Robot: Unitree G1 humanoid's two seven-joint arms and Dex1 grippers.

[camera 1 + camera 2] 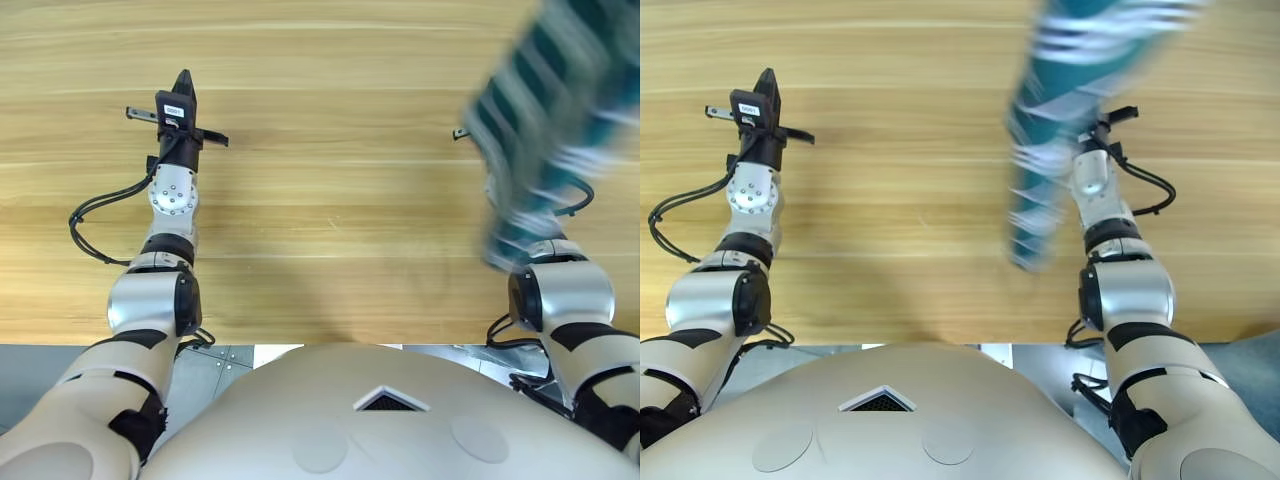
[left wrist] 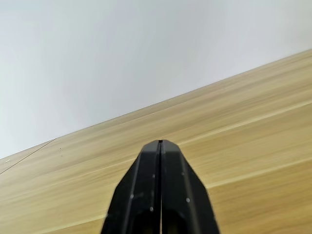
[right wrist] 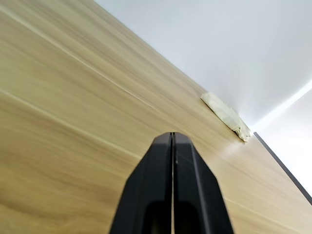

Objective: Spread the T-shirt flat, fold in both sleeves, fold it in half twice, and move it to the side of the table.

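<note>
Teal, white-striped fabric T-shirt (image 1: 545, 130) blurred above the right arm, seemingly airborne, ungripped | left gripper (image 2: 160, 142) fingers pressed together, empty | right gripper (image 3: 172, 134) likewise | both over the pale wooden table (image 1: 330, 150), well apart, likely awaiting the shirt

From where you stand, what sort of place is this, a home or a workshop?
Probably an indoor test room or lab rather than a home: a long wooden table before a plain white wall, with grey floor tiles below its near edge.
</note>
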